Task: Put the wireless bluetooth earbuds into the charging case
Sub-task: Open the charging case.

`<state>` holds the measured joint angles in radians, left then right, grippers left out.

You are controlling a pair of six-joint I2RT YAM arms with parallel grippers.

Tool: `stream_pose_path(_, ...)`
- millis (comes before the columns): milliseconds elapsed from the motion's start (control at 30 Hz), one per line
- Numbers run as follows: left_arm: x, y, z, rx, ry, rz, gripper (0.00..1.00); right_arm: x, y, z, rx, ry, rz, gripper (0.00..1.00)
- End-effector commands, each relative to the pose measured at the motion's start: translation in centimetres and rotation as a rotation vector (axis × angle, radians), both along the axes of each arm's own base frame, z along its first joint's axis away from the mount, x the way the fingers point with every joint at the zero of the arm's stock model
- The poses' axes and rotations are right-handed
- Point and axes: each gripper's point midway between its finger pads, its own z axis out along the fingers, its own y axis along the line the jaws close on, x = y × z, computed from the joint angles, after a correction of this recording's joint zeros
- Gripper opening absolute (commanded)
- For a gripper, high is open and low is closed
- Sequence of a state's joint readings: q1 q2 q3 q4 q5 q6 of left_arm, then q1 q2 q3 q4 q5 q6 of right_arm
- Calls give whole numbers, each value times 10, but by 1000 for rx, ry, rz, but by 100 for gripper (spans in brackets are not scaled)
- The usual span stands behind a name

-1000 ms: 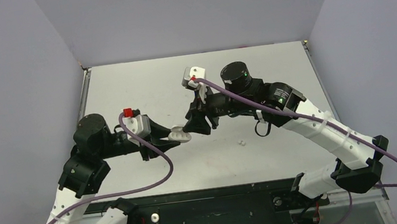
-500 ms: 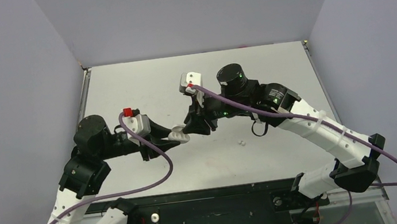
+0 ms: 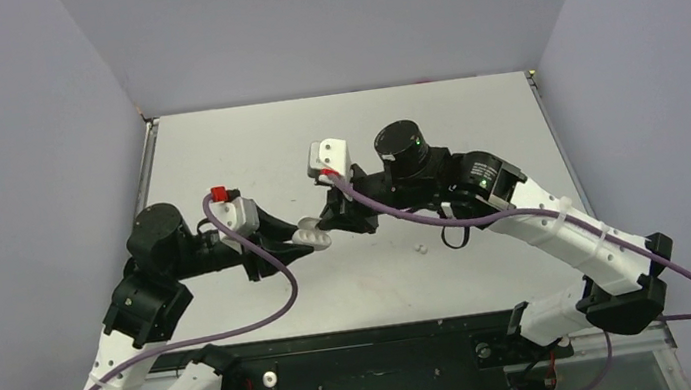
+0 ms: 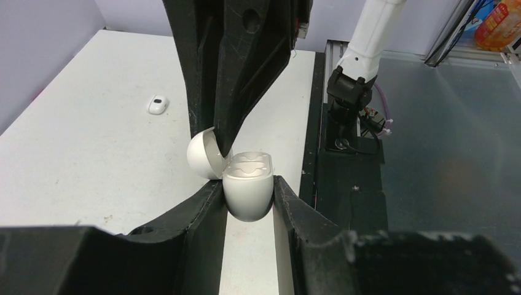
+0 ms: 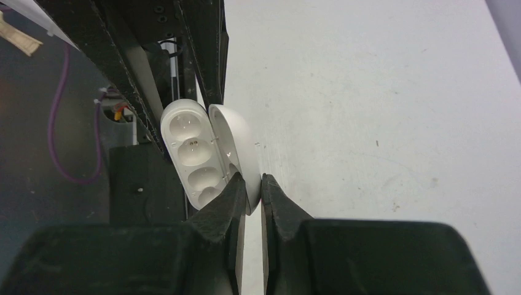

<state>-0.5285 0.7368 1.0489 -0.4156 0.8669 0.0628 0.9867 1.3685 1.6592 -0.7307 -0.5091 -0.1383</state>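
Observation:
The white charging case (image 4: 247, 192) hangs above the table with its hinged lid (image 4: 204, 155) swung open. My left gripper (image 4: 247, 184) is shut on the case's body, one finger on each side. My right gripper (image 5: 252, 179) is shut on the edge of the open lid (image 5: 238, 144). The case's sockets (image 5: 189, 150) face the right wrist camera and hold nothing. From above, both grippers meet at the case (image 3: 314, 232) in the table's middle. One white earbud (image 4: 158, 104) lies on the table, to the right of the grippers.
The white table (image 3: 245, 148) is walled by grey panels at the back and sides. A black rail (image 3: 372, 353) with the arm bases runs along the near edge. A purple cable (image 3: 275, 305) loops off the left arm.
My right gripper has closed on the case's open lid. The left gripper has kept its hold on the case body without moving.

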Motion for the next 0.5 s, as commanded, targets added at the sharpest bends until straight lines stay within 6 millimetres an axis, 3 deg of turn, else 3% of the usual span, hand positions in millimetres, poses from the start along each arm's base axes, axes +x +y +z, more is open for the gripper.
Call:
stream_pose_path(0, -17, -2, 27, -76, -83, -71, 14, 19, -7, 18, -8, -171, -108, 0)
stream_pose_path(100, -14, -1, 27, -83, -70, -38, 31, 21, -14, 19, -13, -194, -124, 0)
stream_pose_path(467, -6, 5, 30, -92, -83, 38, 39, 26, -23, 20, -20, -222, -156, 0)
